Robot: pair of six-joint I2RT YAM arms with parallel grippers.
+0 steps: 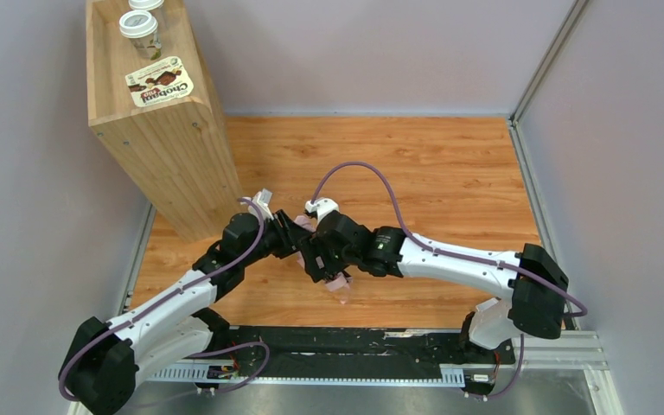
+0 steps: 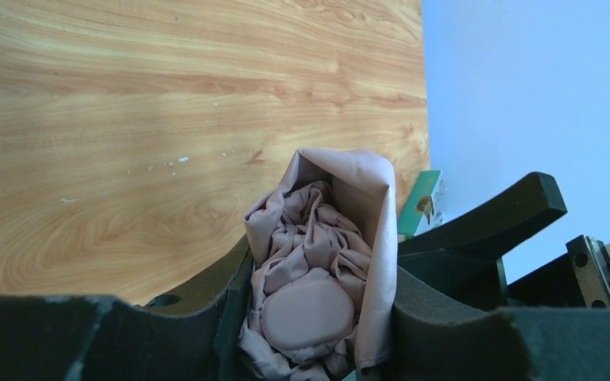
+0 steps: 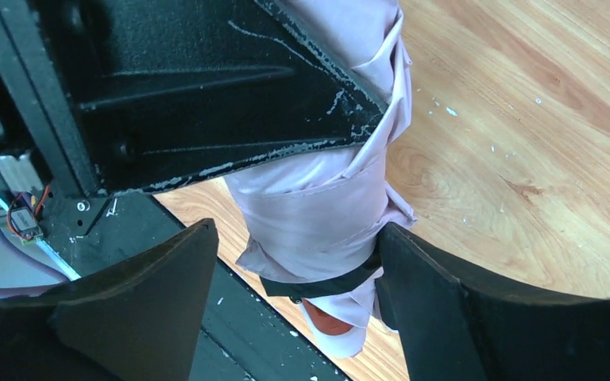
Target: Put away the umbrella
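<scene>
Left gripper clamps the umbrella above mid-table; right gripper straddles it, parted.

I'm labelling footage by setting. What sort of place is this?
Probably a robotics lab test cell: bare grey walls, a rail-edged wood-grain tabletop, two robot arms bolted at its near edge.

Wooden box at far left — two lidded cups and a Chobani pack on top
</scene>
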